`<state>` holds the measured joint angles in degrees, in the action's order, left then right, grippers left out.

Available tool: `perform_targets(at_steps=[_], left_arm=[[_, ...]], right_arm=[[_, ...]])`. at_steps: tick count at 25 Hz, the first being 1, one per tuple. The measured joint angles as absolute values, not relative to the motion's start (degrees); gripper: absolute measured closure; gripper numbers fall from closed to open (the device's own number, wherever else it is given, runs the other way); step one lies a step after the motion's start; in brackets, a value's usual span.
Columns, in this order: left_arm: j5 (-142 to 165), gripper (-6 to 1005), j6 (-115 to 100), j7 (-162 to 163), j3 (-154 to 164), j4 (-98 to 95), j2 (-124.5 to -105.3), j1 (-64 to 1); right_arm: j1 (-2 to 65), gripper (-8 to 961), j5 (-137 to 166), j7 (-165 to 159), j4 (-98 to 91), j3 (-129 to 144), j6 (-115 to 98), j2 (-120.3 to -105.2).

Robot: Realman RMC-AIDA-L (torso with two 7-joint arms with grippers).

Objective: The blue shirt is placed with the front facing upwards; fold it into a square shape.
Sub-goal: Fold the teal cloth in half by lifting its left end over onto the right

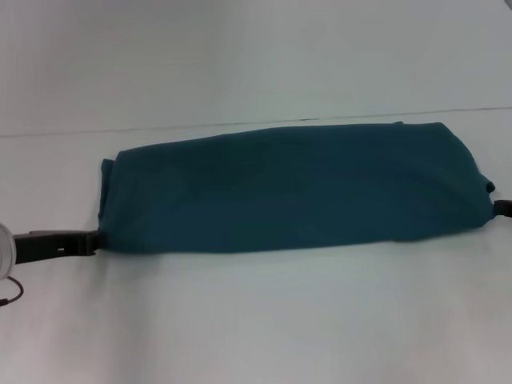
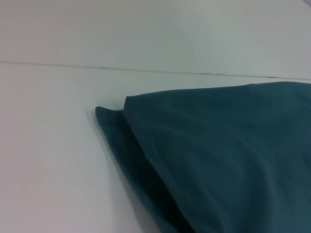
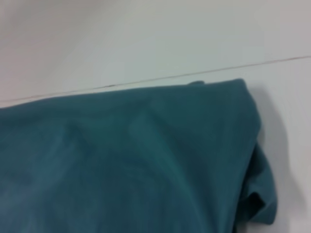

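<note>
One lengthwise fold looks done: the dark teal-blue cotton shirt lies as a long band across the white desk, not yet square. The left gripper and right gripper sit at its ends; their jaws are closed on the cloth.

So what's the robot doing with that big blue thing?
It's folding a blue shirt on a white table. The shirt is already folded into a long band lying across the table, not a square yet. The left gripper is at the band's left end and the right gripper is at its right end, both down by the near corners.
</note>
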<state>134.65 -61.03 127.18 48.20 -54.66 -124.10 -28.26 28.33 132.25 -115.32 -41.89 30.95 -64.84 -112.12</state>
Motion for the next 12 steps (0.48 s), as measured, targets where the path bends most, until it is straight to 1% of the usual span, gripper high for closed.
perform_targets(at_steps=[12], left_arm=[[135.0,973,-61.1,126.9,47.7,-54.5,-124.04,-27.9]], right_arm=[[26.7,862,132.4,-115.8,-42.1,29.1,-65.0,-111.95]])
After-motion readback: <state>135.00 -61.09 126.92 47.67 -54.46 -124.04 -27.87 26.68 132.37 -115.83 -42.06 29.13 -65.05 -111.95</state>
